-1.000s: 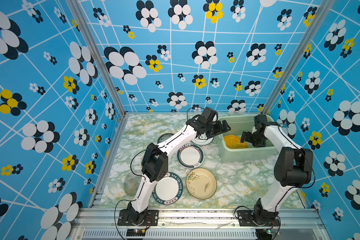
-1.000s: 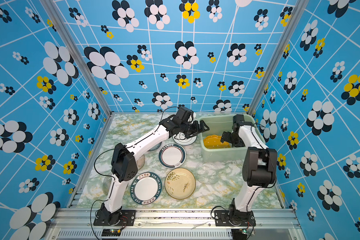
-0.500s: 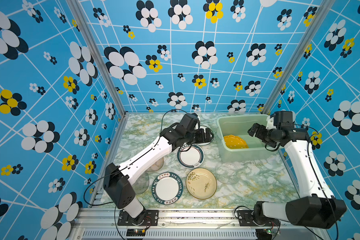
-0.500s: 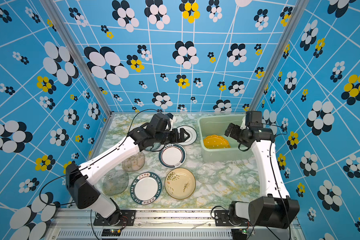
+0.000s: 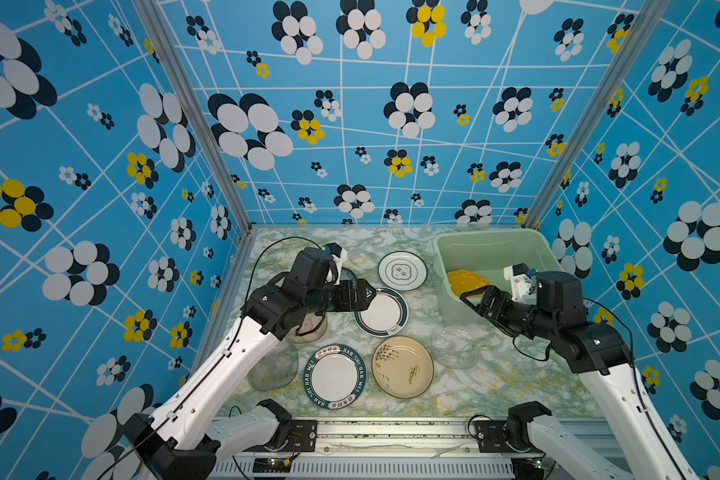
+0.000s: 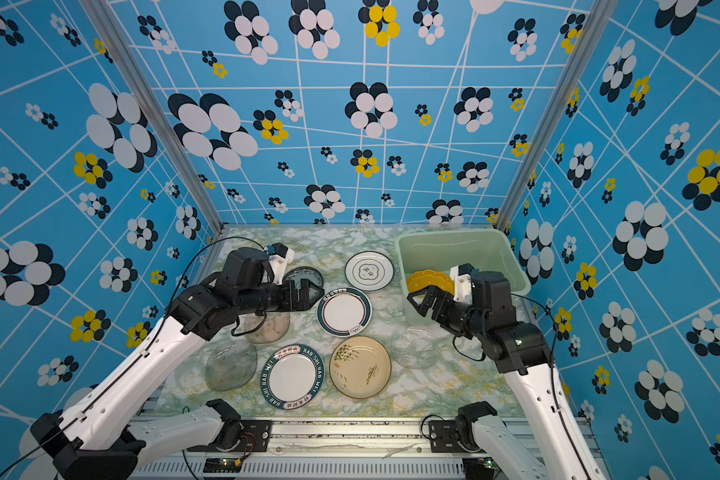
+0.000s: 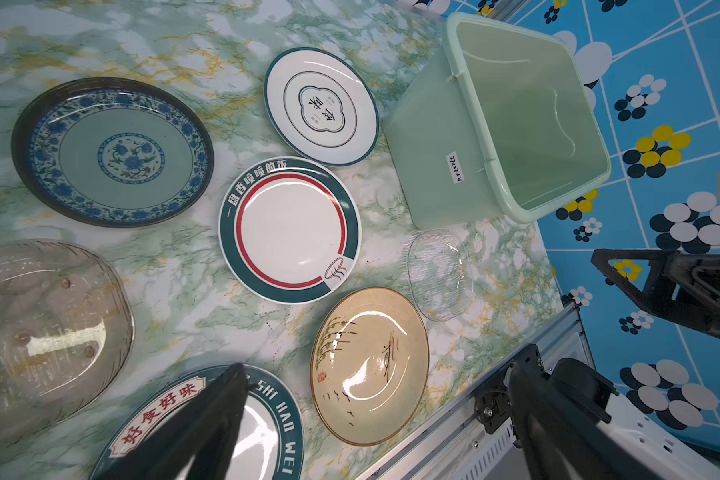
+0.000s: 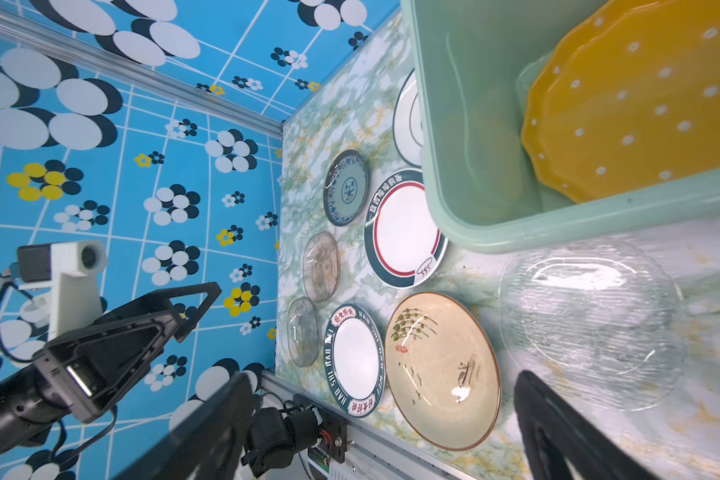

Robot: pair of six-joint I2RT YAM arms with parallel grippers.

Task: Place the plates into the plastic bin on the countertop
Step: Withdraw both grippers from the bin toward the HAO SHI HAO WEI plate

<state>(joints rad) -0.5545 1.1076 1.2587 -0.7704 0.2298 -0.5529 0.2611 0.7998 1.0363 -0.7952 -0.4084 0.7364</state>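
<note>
The plastic bin (image 5: 440, 266) (image 6: 404, 266) stands on the countertop (image 5: 495, 382) at the back right, with a yellow dotted plate (image 5: 464, 279) (image 8: 632, 108) leaning inside it. The other plates lie flat on the countertop: a small white one (image 5: 402, 271), a red-ringed one (image 5: 385, 312) (image 7: 289, 230), a lettered one (image 5: 335, 376), a beige one (image 5: 403, 366) (image 8: 441, 370), a blue-patterned one (image 7: 113, 151) and clear glass ones (image 5: 454, 347) (image 5: 273, 365). My left gripper (image 5: 368, 293) (image 6: 314, 293) hovers open at the red-ringed plate's left edge. My right gripper (image 5: 468, 297) (image 8: 383, 380) hangs open above the bin's front left corner.
A brownish glass plate (image 5: 308, 328) lies under the left arm. Blue flowered walls close in the left, back and right sides. A metal rail (image 5: 391, 432) with both arm bases runs along the front edge.
The left gripper has drawn back from the bin's left side to the red-ringed plate. The right gripper has come out of the bin toward the front. Both arms have swung outward and higher.
</note>
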